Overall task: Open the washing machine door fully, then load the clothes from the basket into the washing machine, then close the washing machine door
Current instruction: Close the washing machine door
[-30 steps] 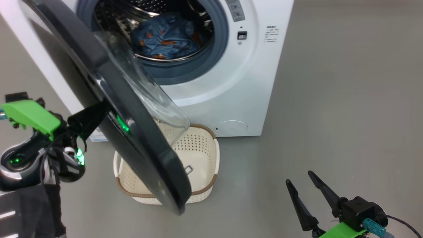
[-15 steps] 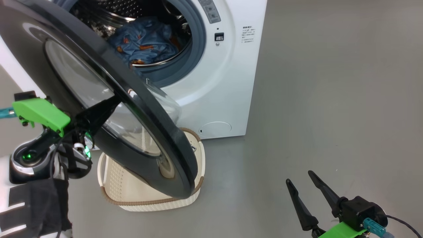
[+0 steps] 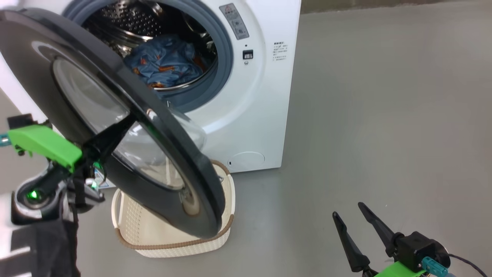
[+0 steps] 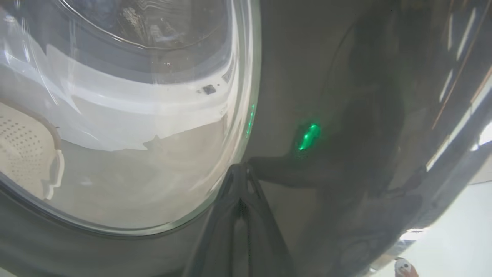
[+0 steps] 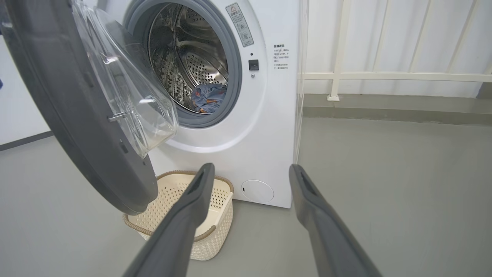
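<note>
The washing machine (image 3: 265, 96) (image 5: 269, 134) stands with its door (image 3: 200, 184) (image 5: 77, 115) partly swung out over the basket (image 3: 173, 244) (image 5: 215, 227). The clothes (image 3: 165, 63) (image 5: 207, 98), blue with orange prints, lie inside the steel drum. My left gripper (image 3: 128, 121) (image 4: 240, 169) is shut, its tip against the door's (image 4: 346, 96) glossy outer face by the edge of the glass. The basket (image 4: 23, 146) shows through that glass. My right gripper (image 3: 348, 209) (image 5: 250, 169) hangs open low at the right, apart from everything. The part of the basket's inside that shows holds nothing.
Bare grey floor (image 3: 384, 115) spreads to the right of the machine. A white railing (image 5: 384, 75) and wall stand behind it on the right. The door overhangs much of the basket.
The door has swung from edge-on towards the machine, so its outer face now shows, with my left gripper following against it. The head camera shifted too. My right gripper stayed open.
</note>
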Controlling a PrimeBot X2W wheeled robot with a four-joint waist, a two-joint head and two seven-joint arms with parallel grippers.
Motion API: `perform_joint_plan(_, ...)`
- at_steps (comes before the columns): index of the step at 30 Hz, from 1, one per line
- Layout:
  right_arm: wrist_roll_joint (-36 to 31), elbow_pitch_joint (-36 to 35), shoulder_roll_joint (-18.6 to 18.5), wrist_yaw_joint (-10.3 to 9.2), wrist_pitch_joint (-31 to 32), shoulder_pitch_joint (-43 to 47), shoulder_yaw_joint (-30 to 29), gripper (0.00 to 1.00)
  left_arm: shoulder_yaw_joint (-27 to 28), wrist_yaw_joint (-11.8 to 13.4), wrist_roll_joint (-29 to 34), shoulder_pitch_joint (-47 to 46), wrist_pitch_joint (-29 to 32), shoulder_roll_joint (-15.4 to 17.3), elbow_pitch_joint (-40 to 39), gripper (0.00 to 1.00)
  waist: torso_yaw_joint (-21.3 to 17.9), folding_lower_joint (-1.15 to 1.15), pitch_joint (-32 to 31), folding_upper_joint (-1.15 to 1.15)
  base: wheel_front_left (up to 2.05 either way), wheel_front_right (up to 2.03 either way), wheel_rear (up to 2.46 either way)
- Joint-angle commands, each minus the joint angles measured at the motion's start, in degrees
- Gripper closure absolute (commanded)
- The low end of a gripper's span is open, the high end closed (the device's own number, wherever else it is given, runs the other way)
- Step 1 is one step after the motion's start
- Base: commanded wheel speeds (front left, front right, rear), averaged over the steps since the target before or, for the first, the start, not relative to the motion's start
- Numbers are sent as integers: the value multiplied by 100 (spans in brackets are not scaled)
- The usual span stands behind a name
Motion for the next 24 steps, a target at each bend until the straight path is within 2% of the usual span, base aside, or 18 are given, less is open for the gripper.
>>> perform_joint_plan(1,-45,-113,3,9,-27,-33,113,0,110,-87,100,8,-39,226,-250,100,-19,0,-58,0,0,0,0)
perform_joint_plan(2,-49,-117,8,9,-27,23,84,0,20,-277,321,274,-156,294,-444,89,-16,0,-85,0,0,0,0)
perform_joint_plan(3,-53,-120,7,9,-27,47,71,0,-5,-348,419,415,-232,310,-539,67,-15,0,-94,0,0,0,0)
perform_joint_plan(4,-58,-121,4,9,-27,70,54,0,-49,-425,531,562,-307,327,-648,56,-13,0,-104,0,0,0,0)
perform_joint_plan(5,-65,-122,-1,9,-27,90,41,0,-101,-484,635,723,-366,332,-755,37,-10,0,-114,0,0,0,0)
perform_joint_plan(6,-69,-126,-5,9,-27,109,27,0,-155,-524,716,895,-394,329,-857,7,-9,0,-123,0,0,0,0)
perform_joint_plan(7,-74,-134,-10,9,-27,125,8,0,-220,-591,799,1060,-433,332,-987,0,-5,0,-127,0,0,0,0)
perform_joint_plan(11,-88,-181,-29,9,-27,170,-81,0,-412,-750,1130,1692,-812,277,-1429,0,29,0,-109,0,0,0,0)
perform_joint_plan(14,-97,-211,-48,9,-27,173,-144,0,-560,-824,1507,2082,-1325,272,-1653,0,56,0,-73,0,0,0,0)
perform_joint_plan(22,-108,-258,-88,9,-27,175,-295,0,-1208,-867,2473,2578,-3058,433,-1408,0,144,0,-15,0,0,0,0)
perform_joint_plan(23,-108,-258,-88,9,-27,175,-295,0,-1208,-867,2473,2578,-3058,433,-1408,0,144,0,-15,0,0,0,0)
perform_joint_plan(24,-112,-260,-98,9,-27,179,-318,0,-1367,-868,2774,2667,-3515,503,-1225,0,152,0,-18,0,0,0,0)
